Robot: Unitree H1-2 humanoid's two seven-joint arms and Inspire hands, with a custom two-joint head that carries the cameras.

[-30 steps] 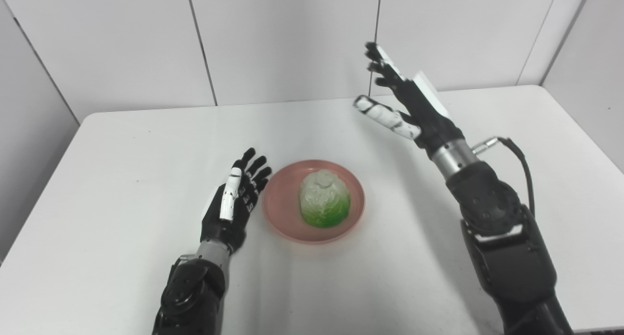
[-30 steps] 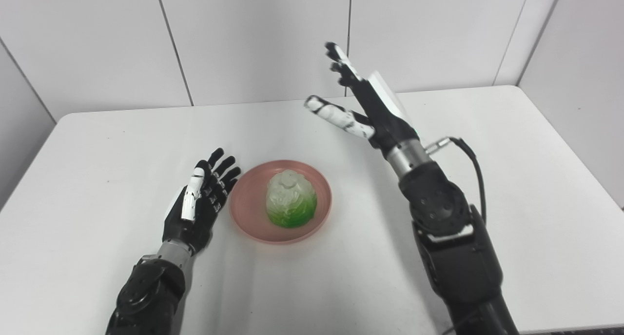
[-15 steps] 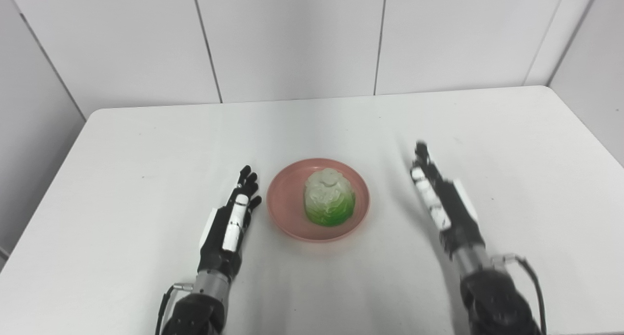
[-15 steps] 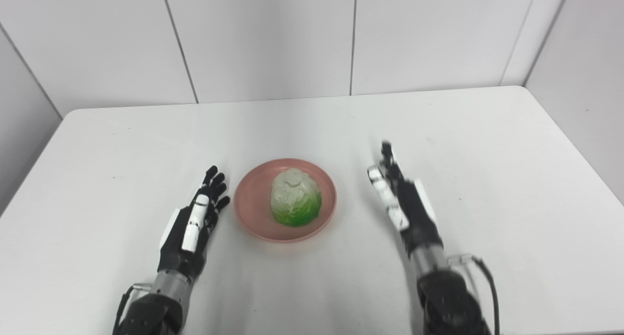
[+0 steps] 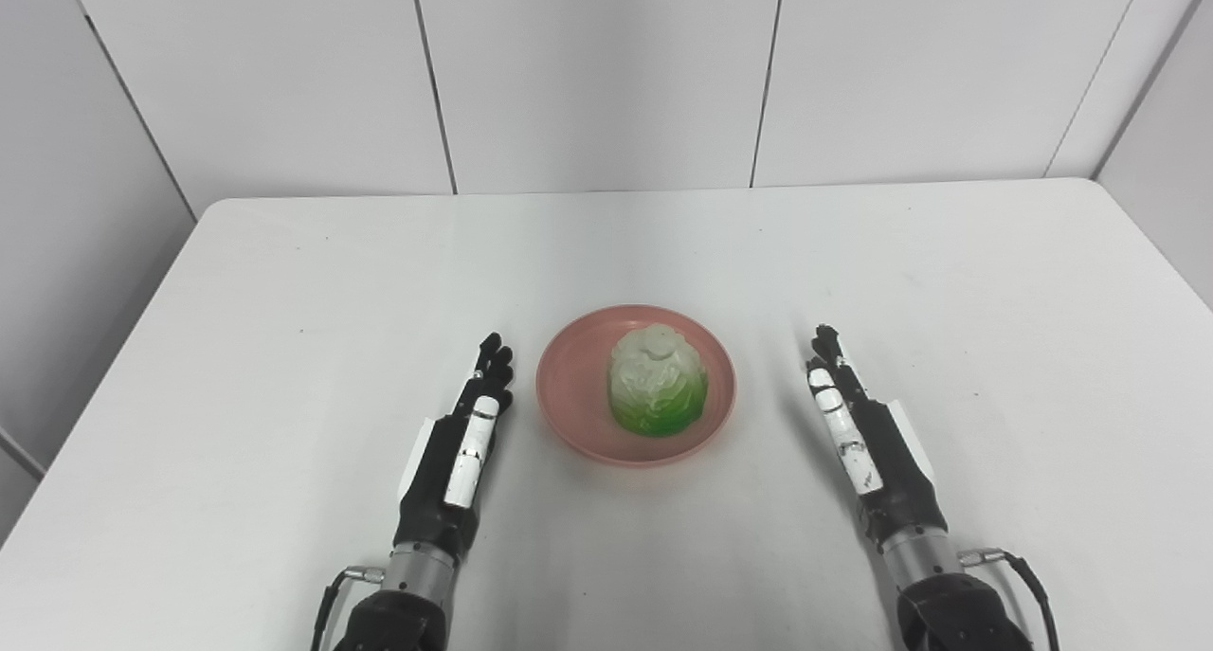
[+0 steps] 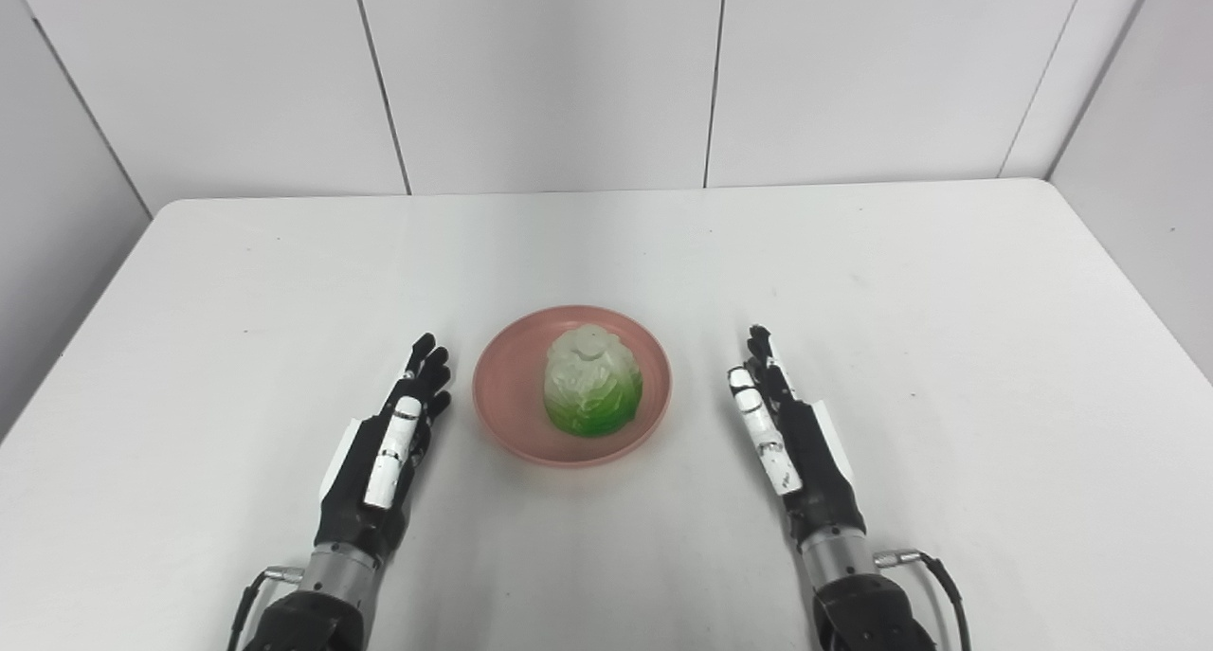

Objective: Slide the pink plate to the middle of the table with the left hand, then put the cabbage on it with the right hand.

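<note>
The white table (image 5: 284, 281) fills most of both views, and the pink plate (image 5: 569, 395) sits at about its middle, so everything else can be placed from that plate. On the plate, a little right of its centre, stands the cabbage (image 5: 657, 393), pale on top and bright green at its base, upright and with nothing touching it. To the plate's right, well apart from its rim, the right hand (image 5: 867, 443) lies low over the table, edge-on with its fingers straight and pointing away from the robot; it is released and holds nothing. A second ago this hand was raised high above the far right of the plate with its fingers spread, and half a second ago it was already sinking toward the table, so it has now come down to a rest pose. To the plate's left, near the rim but clear of it, the left hand (image 5: 460, 447) rests in a mirrored pose, fingers extended and together, also released and empty; it has drawn back slightly toward the robot over the same second. The whole picture has also shifted a little between frames, which I read as the head moving, not the plate. By my judgement both parts of the task are done: the plate is central, the cabbage is on it, and the two hands are retiring to either side.
</note>
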